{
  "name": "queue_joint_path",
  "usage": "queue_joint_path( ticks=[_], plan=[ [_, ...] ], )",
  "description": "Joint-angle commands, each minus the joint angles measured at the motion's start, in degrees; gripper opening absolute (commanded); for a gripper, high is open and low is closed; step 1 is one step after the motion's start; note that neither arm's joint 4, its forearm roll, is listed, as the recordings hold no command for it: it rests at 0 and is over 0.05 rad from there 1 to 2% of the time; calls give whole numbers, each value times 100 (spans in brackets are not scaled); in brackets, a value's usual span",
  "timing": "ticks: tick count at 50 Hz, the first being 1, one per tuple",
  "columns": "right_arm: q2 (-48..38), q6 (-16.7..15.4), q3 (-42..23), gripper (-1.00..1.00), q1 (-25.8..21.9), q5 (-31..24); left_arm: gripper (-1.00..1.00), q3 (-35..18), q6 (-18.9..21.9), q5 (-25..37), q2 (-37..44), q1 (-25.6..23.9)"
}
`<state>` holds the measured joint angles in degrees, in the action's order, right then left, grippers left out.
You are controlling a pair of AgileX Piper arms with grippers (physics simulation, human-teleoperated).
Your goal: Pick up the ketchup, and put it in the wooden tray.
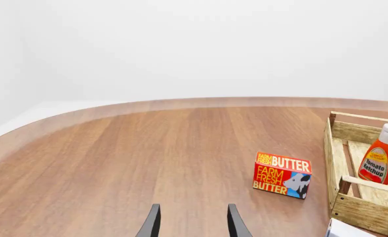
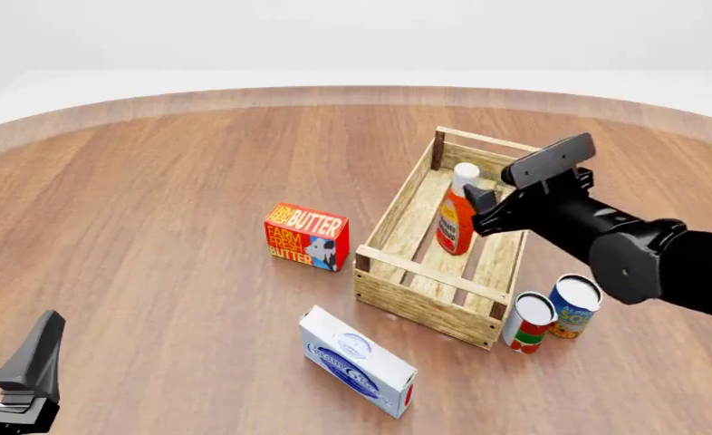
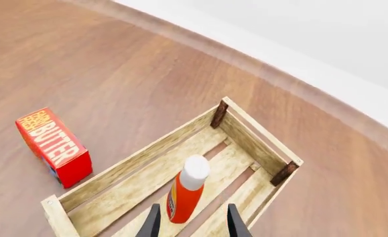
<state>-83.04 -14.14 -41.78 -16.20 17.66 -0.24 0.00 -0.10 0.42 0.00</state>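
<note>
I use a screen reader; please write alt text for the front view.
A slim red-orange ketchup bottle stands upright inside a long light-wood slatted crate, the right end effector open beside it. A red butter box sits left of the crate.

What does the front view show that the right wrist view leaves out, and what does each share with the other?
Only the front view shows the two cans, the white and blue box, the left gripper and the right arm's body. Only the right wrist view shows the right gripper's open fingertips either side of the bottle. Both show the ketchup standing in the wooden tray, and the butter box on the table.
</note>
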Motion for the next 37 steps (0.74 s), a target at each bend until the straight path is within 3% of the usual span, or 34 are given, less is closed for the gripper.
queue_joint_path(
  ticks=[1,25,33,37],
  plan=[
    [891,54,557,100,-63,-207,100,0,0,0,0,0],
    [2733,199,2486,100,373,-234,100,0,0,0,0,0],
    [3491,285,3163,100,519,-435,100,0,0,0,0,0],
    [4167,352,3442,100,615,-842,100,0,0,0,0,0]
  ],
)
